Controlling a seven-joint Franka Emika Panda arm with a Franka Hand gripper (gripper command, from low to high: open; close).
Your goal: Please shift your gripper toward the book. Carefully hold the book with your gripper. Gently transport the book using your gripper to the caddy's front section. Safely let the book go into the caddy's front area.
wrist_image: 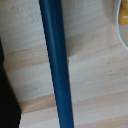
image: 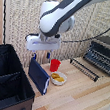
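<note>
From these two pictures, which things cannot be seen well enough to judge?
- Claw: exterior view too coarse to tell whether its fingertips touch the book; the wrist view shows no fingers.
- Book: both ends cut off by the wrist view's edges.
- Caddy: cut off by the exterior view's edges; interior too dark.
- Food in the bowl: too small and blurred.

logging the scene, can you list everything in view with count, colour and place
book: 1, navy, upright on the table beside the caddy, under the gripper
caddy: 1, black, exterior view's left
cup: 1, red, behind the book
bowl: 1, white with yellow food, by the cup
toaster oven: 1, black, exterior view's right, door open
table: 1, pale wood
gripper: 1, white with blue fingers, above the book's top edge, apparently open
</note>
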